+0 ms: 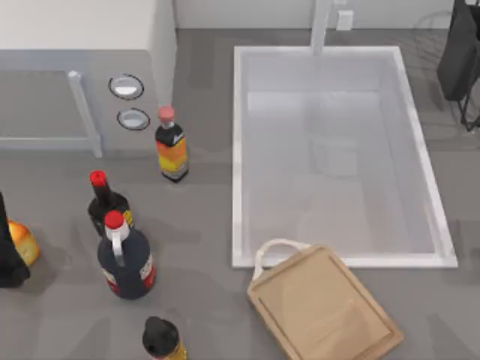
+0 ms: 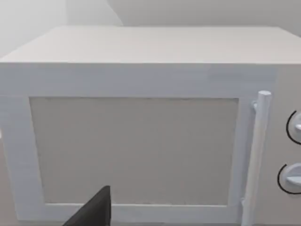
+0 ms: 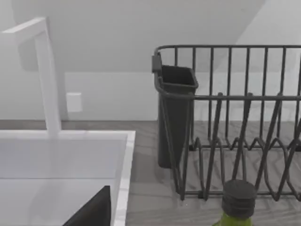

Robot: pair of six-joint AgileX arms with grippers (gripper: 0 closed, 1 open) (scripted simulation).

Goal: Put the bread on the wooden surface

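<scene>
The bread [image 1: 24, 243], a golden-yellow chunk with orange-brown patches, rests on the grey counter at the far left edge of the top view. My left gripper [image 1: 9, 259] is a dark shape right beside it and covers its left part; I cannot tell whether they touch. The wooden surface [image 1: 324, 309], a light tan cutting board with a white loop handle, lies at the front, right of centre, below the sink. My right gripper [image 1: 459, 52] stays parked out of the top view, in front of the dish rack.
Between bread and board stand an orange-labelled bottle [image 1: 171, 154], two dark red-capped bottles [image 1: 106, 204] [image 1: 125, 260] and a black-capped bottle [image 1: 161, 339]. A white microwave [image 2: 141, 117] fills the back left. The sink [image 1: 337, 150] is in the middle. A dish rack [image 3: 235, 127] and green bottle [image 3: 237, 207] are at the right.
</scene>
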